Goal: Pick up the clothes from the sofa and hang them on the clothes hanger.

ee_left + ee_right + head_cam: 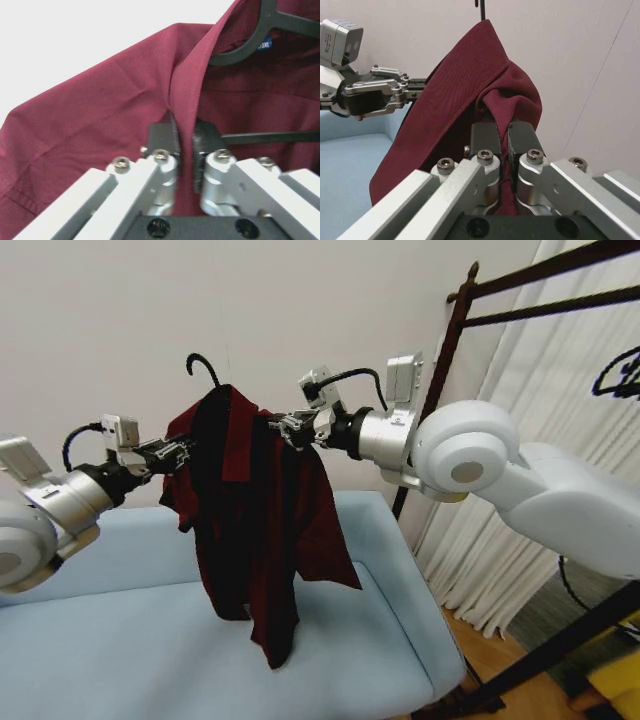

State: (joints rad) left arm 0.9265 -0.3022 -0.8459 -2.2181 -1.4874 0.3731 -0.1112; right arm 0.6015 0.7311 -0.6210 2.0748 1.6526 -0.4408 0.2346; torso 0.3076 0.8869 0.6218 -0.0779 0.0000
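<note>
- Two grippers are at work: the left gripper (185, 452) is still closing on one shoulder of the red shirt (250, 520), and the right gripper (283, 426) is clamped on the other shoulder.
- One shirt is stretched between them, its shoulder line running left to right and its body hanging over the blue sofa (100, 640).
- One black hanger (203, 365) sits inside the collar, with its hook pointing up.
- One dark rack (452, 330) stands to the robot's right, beyond the right arm. That arm is the nearer one, so I judge the hook must travel rightward.
</note>
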